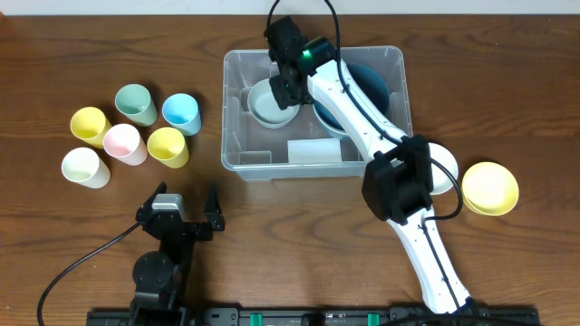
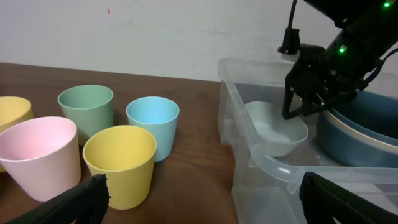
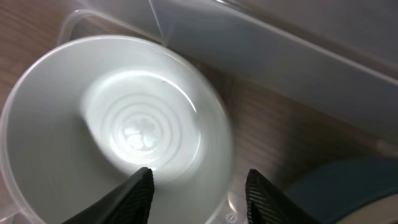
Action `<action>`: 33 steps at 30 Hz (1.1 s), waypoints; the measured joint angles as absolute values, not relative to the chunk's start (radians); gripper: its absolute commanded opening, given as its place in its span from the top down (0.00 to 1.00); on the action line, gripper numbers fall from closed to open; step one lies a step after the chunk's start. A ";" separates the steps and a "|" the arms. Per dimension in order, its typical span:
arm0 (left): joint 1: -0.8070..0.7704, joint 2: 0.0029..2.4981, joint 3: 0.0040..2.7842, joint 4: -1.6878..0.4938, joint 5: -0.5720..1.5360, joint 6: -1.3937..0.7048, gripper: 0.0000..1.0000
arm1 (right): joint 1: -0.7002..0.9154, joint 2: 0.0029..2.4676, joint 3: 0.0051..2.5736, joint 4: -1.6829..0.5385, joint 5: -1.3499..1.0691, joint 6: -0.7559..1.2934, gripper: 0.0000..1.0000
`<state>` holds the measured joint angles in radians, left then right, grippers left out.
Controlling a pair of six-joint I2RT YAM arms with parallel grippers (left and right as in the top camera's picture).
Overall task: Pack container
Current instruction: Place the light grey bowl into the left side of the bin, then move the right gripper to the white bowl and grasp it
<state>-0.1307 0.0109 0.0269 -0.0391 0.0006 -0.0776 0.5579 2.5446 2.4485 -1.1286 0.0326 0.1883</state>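
1. Overhead view: the white-and-black right arm (image 1: 349,100) hides much of a dark blue round bowl (image 1: 373,83) and part of a white bowl on the table (image 1: 448,175).
2. Left wrist view: the picture's edges crop a pale yellow plastic cup (image 2: 12,112) and the clear plastic container (image 2: 273,167).
3. Right wrist view: a white round bowl with ringed bottom (image 3: 124,124) appears blurred and is cut off at left and bottom.

Overhead view: looks straight down from high up, taking in much of the brown wooden desk (image 1: 72,54). Left wrist view: sits low near the desk's near edge, facing level across pastel plastic cups (image 2: 118,162) towards the left end of a large clear plastic container (image 2: 236,180) and a pale wall (image 2: 124,31). Right wrist view: looks steeply down, very close, into that container. All three views share the round white bowl (image 1: 270,109) inside it.
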 measured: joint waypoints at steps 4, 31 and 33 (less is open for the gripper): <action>-0.131 0.011 0.027 -0.039 0.001 -0.078 0.02 | 0.558 2.539 2.479 -1.188 0.027 0.186 0.50; -0.131 0.011 0.027 -0.039 0.001 -0.078 0.02 | -0.200 1.908 2.333 -1.690 -0.065 0.234 0.38; -0.131 0.011 0.027 -0.039 0.001 -0.078 0.02 | -0.244 1.908 2.210 -1.664 -0.069 0.234 0.38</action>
<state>-0.1307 0.0109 0.0269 -0.0391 0.0006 -0.0780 -0.2436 1.9083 2.2097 -1.6638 -0.0689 0.2337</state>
